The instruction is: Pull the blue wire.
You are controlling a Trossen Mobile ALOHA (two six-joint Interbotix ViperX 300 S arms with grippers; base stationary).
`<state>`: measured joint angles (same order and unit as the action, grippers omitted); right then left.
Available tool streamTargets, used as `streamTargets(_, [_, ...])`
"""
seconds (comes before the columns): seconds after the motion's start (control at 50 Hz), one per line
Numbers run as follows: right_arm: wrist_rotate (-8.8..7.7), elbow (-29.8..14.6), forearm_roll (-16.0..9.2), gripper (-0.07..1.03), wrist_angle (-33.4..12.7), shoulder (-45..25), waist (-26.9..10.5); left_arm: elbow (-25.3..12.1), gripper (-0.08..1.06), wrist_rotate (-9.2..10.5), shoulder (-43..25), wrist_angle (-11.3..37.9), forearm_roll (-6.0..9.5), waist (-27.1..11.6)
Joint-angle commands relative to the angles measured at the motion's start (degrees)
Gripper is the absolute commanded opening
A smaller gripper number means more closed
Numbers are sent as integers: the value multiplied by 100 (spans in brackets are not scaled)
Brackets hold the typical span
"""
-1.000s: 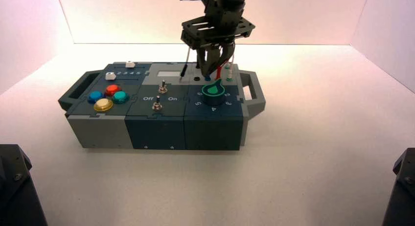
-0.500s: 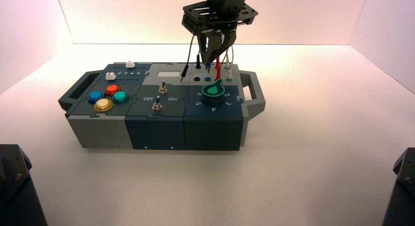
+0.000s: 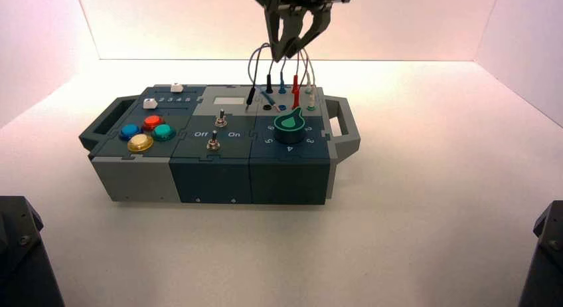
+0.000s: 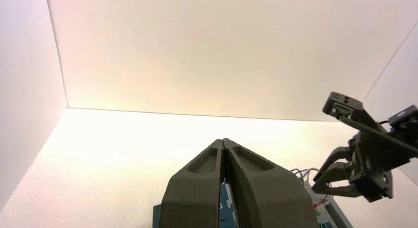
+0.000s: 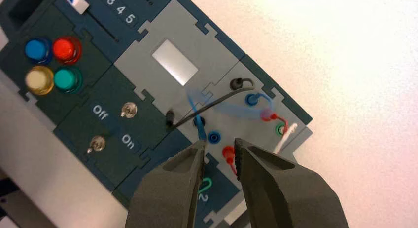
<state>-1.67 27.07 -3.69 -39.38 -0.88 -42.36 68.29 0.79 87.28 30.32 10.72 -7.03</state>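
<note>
Lifted clear since a second ago, right claw hangs open above the box; thin blue-grey looped wire has one plug free. Left claw waits closed.

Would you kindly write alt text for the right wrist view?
The right gripper, fingers slightly apart, hangs above the box, where one plug of the blue wire is out of its blue socket. Four coloured buttons sit at the left end.
</note>
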Motion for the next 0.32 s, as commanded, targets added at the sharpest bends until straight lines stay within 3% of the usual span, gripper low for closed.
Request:
streamTargets(0.02, [9,-114,-44,34,-176,220,-44,-62,-3,-9,-62,-53,-18,-9])
streamTargets(0.32, [35,-176,-97,33,-492,132,-176,-62,-3,-18,-62,-62,-26,-9])
